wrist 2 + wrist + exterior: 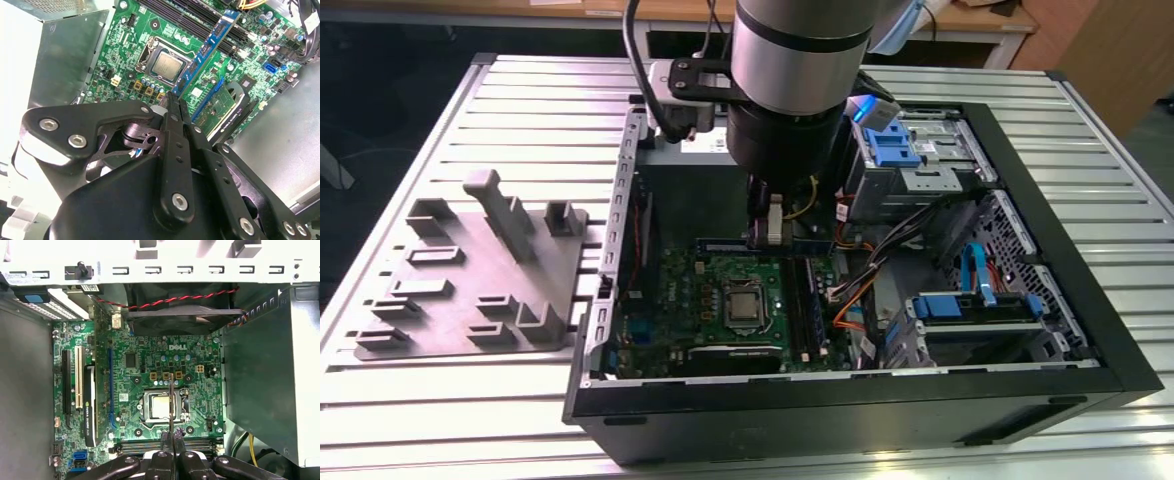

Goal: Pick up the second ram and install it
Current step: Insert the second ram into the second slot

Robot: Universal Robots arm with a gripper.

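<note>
While fingers clamp the second ram, motherboard beneath, cables nearby

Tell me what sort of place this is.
Probably a robotics lab bench for computer assembly: an open black desktop computer case sits on a ribbed aluminium table beside a grey moulded holder tray, and the gripper holds a long thin memory stick over its green motherboard.

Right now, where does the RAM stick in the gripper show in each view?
Exterior view: the second ram is a dark strip under the gripper, higher in the picture than the processor.
Second wrist view: a blue stick reaching out from the gripper, beside the processor.
First wrist view: a thin edge-on line over the processor's edge.
Shared landmark: the processor.
</note>
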